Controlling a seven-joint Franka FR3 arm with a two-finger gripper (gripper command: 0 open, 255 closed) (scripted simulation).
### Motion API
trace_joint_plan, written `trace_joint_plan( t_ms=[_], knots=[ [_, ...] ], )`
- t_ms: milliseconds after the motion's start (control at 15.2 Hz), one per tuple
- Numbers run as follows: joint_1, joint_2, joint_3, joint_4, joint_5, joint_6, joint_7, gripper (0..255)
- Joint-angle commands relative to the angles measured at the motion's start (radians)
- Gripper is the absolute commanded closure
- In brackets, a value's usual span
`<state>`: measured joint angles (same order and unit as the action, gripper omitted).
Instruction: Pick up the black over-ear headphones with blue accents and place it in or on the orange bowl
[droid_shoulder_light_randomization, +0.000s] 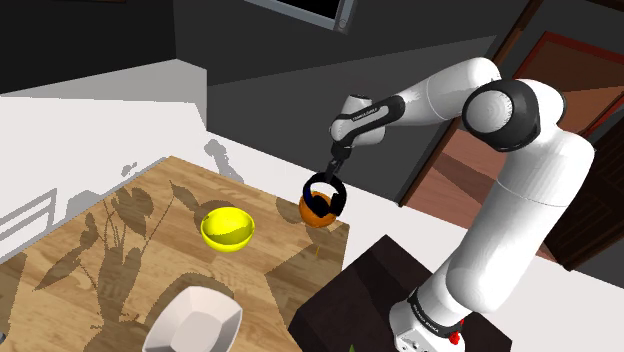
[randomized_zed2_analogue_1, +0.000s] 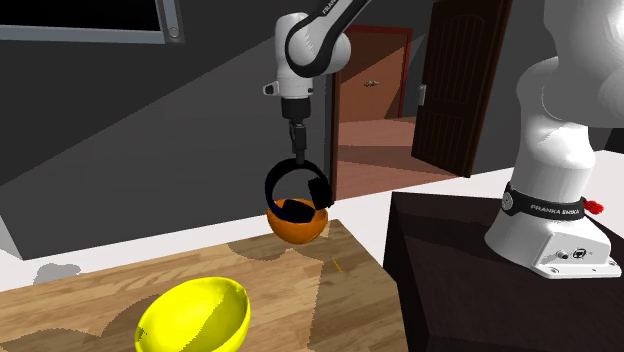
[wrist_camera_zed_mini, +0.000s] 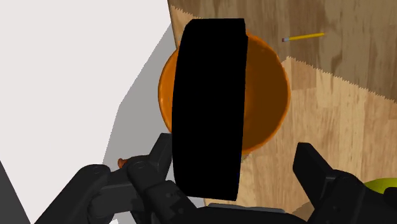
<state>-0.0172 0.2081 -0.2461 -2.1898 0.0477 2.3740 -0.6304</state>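
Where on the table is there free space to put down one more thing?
In the shoulder view, the widest bare wood lies left of the yellow bowl, out to the table's edge. A smaller patch lies between the yellow bowl and the white bowl. The corner by the stand is crowded with the orange bowl and the headphones.

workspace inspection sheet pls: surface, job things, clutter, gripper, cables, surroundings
surface: wooden table, plant shadows across it
job's things: headphones, cups seemingly resting in the orange bowl near the table's edge, band upright
clutter: yellow bowl, white bowl, pencil, all on the table
gripper: gripper open, a finger on each side of the band, one standing clear of it
cables: nothing seen
surroundings: dark stand beside the table, dark walls, open brown door
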Motion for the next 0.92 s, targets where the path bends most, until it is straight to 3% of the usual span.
trace_joint_plan(
  t_ms=[0,132,396,858],
  knots=[
    [0.000,0.000,0.000,0.000,0.000,0.000,0.000,0],
    [0.000,0.000,0.000,0.000,0.000,0.000,0.000,0],
    [0.008,-0.081,-0.007,0.039,-0.029,-0.117,0.020,0],
    [0.007,-0.081,-0.007,0.039,-0.029,-0.117,0.020,0]
  ],
)
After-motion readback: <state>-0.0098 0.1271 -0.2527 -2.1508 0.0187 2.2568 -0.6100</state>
